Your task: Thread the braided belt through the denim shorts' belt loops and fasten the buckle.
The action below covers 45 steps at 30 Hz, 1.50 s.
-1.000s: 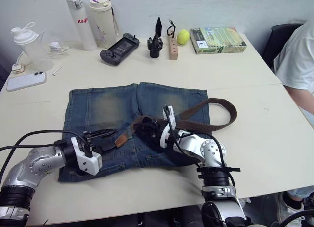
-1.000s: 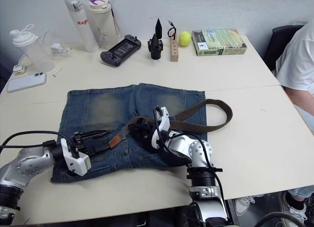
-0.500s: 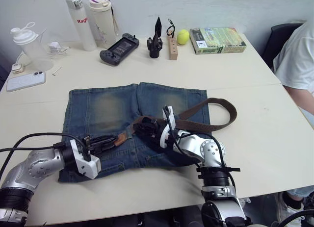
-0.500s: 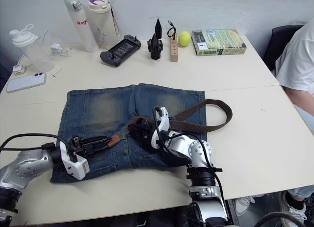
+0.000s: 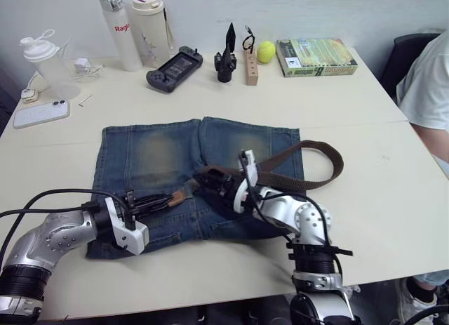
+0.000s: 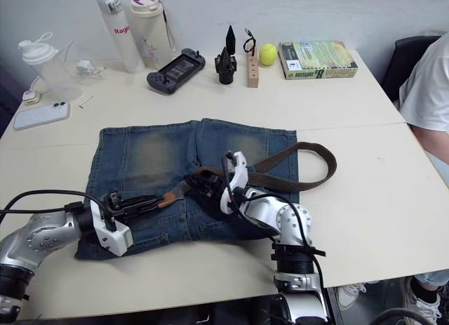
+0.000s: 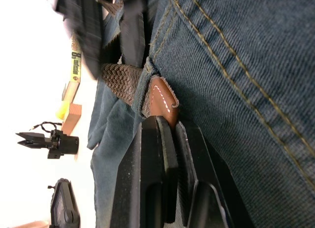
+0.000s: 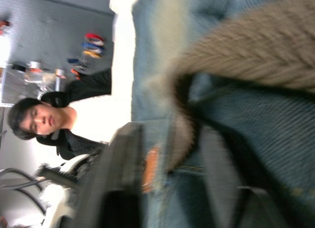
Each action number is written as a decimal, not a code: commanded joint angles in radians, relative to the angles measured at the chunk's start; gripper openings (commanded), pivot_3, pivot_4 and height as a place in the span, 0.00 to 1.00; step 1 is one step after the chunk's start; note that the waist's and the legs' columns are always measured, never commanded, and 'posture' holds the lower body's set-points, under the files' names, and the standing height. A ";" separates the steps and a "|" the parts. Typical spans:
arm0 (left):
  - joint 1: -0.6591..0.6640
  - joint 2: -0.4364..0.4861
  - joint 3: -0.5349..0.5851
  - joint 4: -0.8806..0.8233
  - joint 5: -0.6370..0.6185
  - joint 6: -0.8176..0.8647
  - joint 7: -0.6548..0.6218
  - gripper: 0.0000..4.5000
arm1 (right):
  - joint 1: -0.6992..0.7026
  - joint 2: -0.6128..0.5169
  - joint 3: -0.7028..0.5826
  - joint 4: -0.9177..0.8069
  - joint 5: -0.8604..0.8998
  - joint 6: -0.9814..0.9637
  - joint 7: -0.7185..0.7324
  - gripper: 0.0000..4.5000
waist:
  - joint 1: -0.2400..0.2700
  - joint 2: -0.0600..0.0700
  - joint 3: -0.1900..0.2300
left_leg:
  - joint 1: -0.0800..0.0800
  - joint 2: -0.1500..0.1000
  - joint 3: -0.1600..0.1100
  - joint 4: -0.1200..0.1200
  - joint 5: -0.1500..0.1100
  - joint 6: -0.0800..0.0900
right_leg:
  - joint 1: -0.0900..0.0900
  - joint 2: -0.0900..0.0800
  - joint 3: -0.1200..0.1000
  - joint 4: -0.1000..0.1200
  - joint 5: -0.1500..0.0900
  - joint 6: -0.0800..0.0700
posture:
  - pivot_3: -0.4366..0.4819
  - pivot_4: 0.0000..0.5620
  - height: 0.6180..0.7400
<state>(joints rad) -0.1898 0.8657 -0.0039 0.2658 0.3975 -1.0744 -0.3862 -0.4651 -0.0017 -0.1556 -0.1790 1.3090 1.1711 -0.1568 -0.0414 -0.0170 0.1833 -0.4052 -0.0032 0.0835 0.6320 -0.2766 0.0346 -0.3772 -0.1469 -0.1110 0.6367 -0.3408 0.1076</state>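
Observation:
The denim shorts [image 5: 154, 153] lie flat in the middle of the table. The braided belt [image 5: 316, 181] loops off their right side and runs back left along the waistband. Its brown leather tip [image 7: 161, 96] pokes out of a belt loop [image 7: 143, 87]. My left gripper [image 5: 158, 201] is shut on that tip at the shorts' lower left. My right gripper [image 5: 207, 181] rests on the waistband mid-shorts, fingers [image 8: 118, 179] apart with the braided strap passing between them. The buckle is hidden.
At the back of the table [image 5: 365, 220] stand two tall bottles [image 5: 124, 20], a shaker bottle [image 5: 48, 62], a game controller [image 5: 174, 60], a tennis ball [image 5: 265, 52] and a book [image 5: 316, 57]. A phone [image 5: 41, 114] lies far left. A person [image 5: 424, 93] sits at the right edge.
My left gripper has closed on the belt's leather tip. My right gripper, shut on the strap before, now has its fingers apart. The camera has shifted slightly.

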 commanded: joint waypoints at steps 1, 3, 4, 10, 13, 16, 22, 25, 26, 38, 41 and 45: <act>-0.003 -0.002 -0.003 -0.065 -0.045 0.036 -0.002 0.00 | 0.032 -0.164 -0.030 -0.257 0.089 0.029 0.075 0.93 | 0.008 0.000 0.000 | 0.000 -0.001 0.000 0.001 -0.001 0.001 | 0.000 -0.001 0.000 0.000 0.000 0.001 | 0.48 0.27 1.00; 0.004 0.005 -0.013 -0.090 -0.071 0.055 -0.018 0.00 | 0.060 -0.328 0.000 -0.406 0.009 0.010 0.208 0.99 | 0.012 0.001 0.000 | 0.000 0.000 0.003 0.001 -0.001 0.002 | 0.000 -0.001 -0.001 -0.003 0.000 0.001 | 0.48 0.27 1.00; 0.007 0.006 -0.014 -0.104 -0.079 0.063 -0.022 0.00 | 0.081 -0.417 0.029 -0.479 -0.065 -0.021 0.283 0.99 | 0.013 0.001 0.000 | 0.000 0.000 0.004 0.001 -0.001 0.003 | 0.001 -0.001 -0.001 -0.005 0.000 0.001 | 0.48 0.27 1.00; 0.015 0.035 -0.025 -0.196 -0.216 0.141 -0.100 0.00 | 0.308 -0.889 0.307 -0.639 -0.667 -0.419 0.622 0.99 | 0.017 -0.001 0.000 | 0.000 0.001 0.007 0.001 -0.002 0.003 | 0.001 -0.001 -0.003 -0.008 0.001 0.001 | 0.48 0.27 1.00; 0.034 0.080 -0.021 -0.256 -0.303 0.171 -0.159 0.00 | 0.433 -0.979 0.430 -0.575 -0.948 -0.691 0.694 0.99 | 0.018 -0.001 0.000 | 0.001 0.000 0.008 0.003 -0.001 0.003 | 0.002 -0.001 -0.006 -0.008 0.001 0.002 | 0.48 0.27 1.00; 0.053 0.108 -0.006 -0.283 -0.345 0.193 -0.191 0.00 | 0.470 -0.991 0.499 -0.512 -1.136 -0.825 0.697 0.99 | 0.017 -0.001 0.000 | 0.001 0.000 0.008 0.005 -0.001 0.003 | 0.003 -0.001 -0.008 -0.008 0.001 0.003 | 0.48 0.27 1.00; 0.041 0.092 0.003 -0.293 -0.348 0.231 -0.212 0.00 | 0.470 -0.933 0.572 -0.384 -1.409 -0.861 0.646 0.94 | 0.020 -0.003 -0.001 | 0.002 0.001 0.007 0.009 -0.001 0.003 | 0.004 0.000 -0.008 -0.009 0.001 0.003 | 0.48 0.27 1.00; 0.036 0.080 -0.001 -0.294 -0.333 0.231 -0.219 0.00 | 0.481 -0.870 0.525 -0.361 -1.424 -0.833 0.617 0.73 | 0.022 -0.004 -0.001 | 0.002 0.002 0.007 0.012 -0.002 0.003 | 0.006 0.001 -0.009 -0.008 0.001 0.003 | 0.48 0.27 1.00; 0.034 0.076 -0.003 -0.293 -0.331 0.233 -0.221 0.00 | 0.483 -0.858 0.510 -0.358 -1.429 -0.824 0.615 0.64 | 0.023 -0.004 -0.001 | 0.002 0.002 0.007 0.012 -0.002 0.003 | 0.007 0.001 -0.009 -0.009 0.001 0.003 | 0.48 0.27 1.00; 0.006 0.041 -0.022 -0.274 -0.292 0.209 -0.239 0.00 | 0.452 -0.908 0.251 -0.174 -1.426 -0.726 0.667 0.01 | 0.071 -0.002 0.000 | 0.002 -0.001 0.006 0.018 -0.005 0.007 | 0.010 -0.002 -0.008 -0.009 0.003 0.005 | 0.48 0.27 1.00; 0.004 0.040 -0.026 -0.275 -0.288 0.205 -0.240 0.00 | 0.425 -0.954 0.208 -0.068 -1.438 -0.783 0.676 0.01 | 0.074 -0.002 0.000 | 0.002 -0.001 0.006 0.018 -0.005 0.007 | 0.011 -0.002 -0.009 -0.010 0.003 0.006 | 0.48 0.27 1.00; -0.005 0.031 -0.034 -0.271 -0.279 0.197 -0.239 0.00 | 0.380 -0.974 0.217 0.045 -1.461 -0.869 0.695 0.01 | 0.068 -0.002 0.000 | 0.002 -0.001 0.007 0.018 -0.005 0.008 | 0.011 -0.001 -0.009 -0.010 0.004 0.007 | 0.48 0.27 1.00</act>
<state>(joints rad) -0.1844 0.9029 -0.0411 0.0082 0.1187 -0.8661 -0.6281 -0.0837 -0.9598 0.0742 -0.1870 -0.1190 0.3220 0.5310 0.0266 -0.0191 0.1833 -0.4028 -0.0043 0.0900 0.6495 -0.2815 0.0427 -0.3665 -0.1481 -0.1201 0.6269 -0.3369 0.1144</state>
